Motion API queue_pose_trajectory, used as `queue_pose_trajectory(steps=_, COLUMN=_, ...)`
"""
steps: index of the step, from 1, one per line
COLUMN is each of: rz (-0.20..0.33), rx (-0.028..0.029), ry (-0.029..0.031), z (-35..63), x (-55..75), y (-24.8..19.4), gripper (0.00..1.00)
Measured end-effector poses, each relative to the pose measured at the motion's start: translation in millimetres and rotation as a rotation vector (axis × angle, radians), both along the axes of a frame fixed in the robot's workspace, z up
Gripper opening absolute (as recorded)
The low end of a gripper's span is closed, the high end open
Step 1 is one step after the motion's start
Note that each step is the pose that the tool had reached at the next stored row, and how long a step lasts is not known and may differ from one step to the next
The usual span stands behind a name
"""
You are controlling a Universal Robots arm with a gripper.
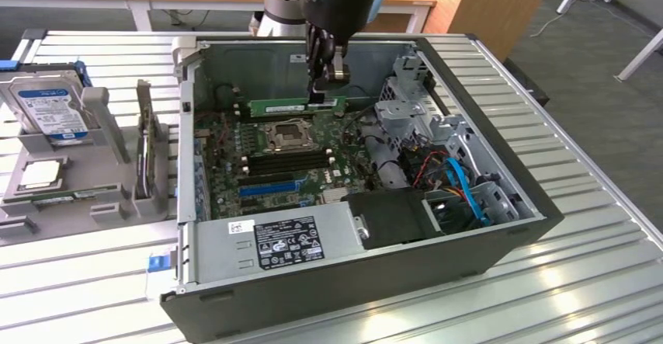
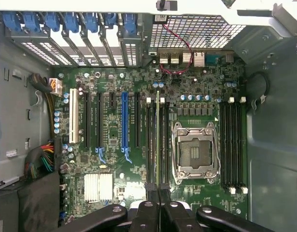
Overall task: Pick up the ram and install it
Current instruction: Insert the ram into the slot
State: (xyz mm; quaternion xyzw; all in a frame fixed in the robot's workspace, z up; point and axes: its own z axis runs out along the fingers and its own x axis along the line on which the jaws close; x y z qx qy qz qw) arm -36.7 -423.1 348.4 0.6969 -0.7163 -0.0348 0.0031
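The black end effector is clamped on one end of the long, thin green circuit-board ram stick. In the exterior view, the stick extends toward nine o'clock from the fingers, above the green motherboard inside the open grey computer case.

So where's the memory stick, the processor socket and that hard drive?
ram (image 1: pixel 295 107): exterior view, middle of its green face.
processor socket (image 2: pixel 193 152): wrist view, centre of the socket.
hard drive (image 1: pixel 46 107): exterior view, its label.
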Motion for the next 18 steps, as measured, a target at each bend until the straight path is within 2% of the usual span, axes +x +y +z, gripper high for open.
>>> queue_pose_trajectory(steps=7, rz=0.000, rx=0.0001, ry=-0.0002, z=-1.6, x=0.0, y=0.0, gripper=0.12)
queue_pose_trajectory(steps=18, rz=0.000, rx=0.0000, ry=-0.0005, z=-12.3, x=0.0, y=0.0, gripper=0.12)
